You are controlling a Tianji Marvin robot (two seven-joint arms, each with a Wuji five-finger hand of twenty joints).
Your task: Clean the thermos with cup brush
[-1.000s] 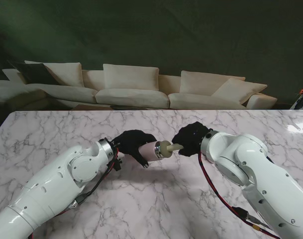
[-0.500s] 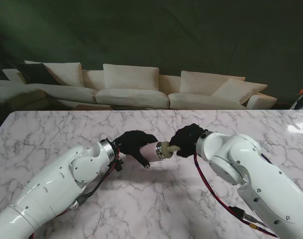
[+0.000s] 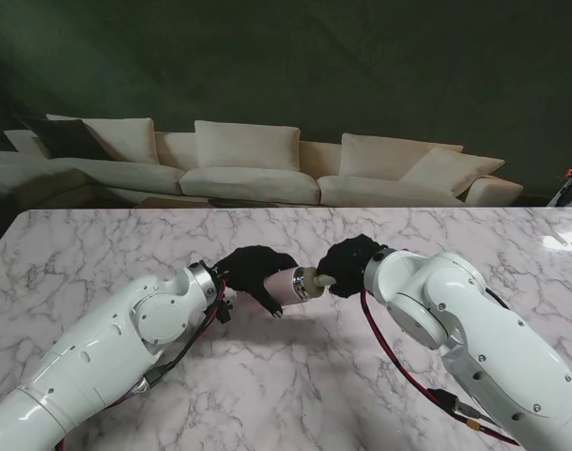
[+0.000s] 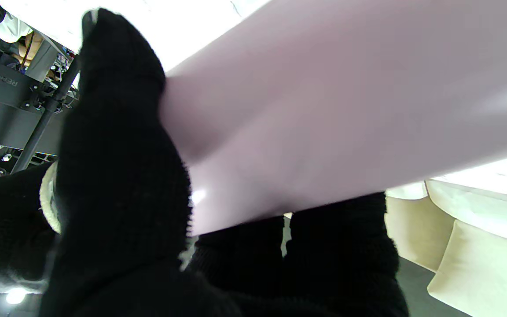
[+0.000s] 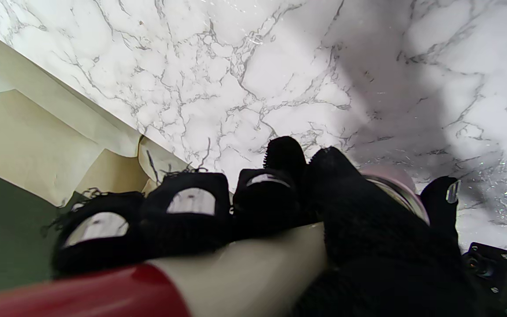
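Two black-gloved robot hands met above the marble desk: left robot hand gripped the pale pink cylindrical thermos, right robot hand clutched the cream-handled cup brush at its mouth.

My two arms are glossy white, rounded shells with small dark screws. Red and black cables run outside them. Black knit gloves, open over pale fingertip pads, cover both hands.

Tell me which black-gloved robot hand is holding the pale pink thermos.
The left robot hand grips the pale pink thermos; the right robot hand holds the cream-handled cup brush.
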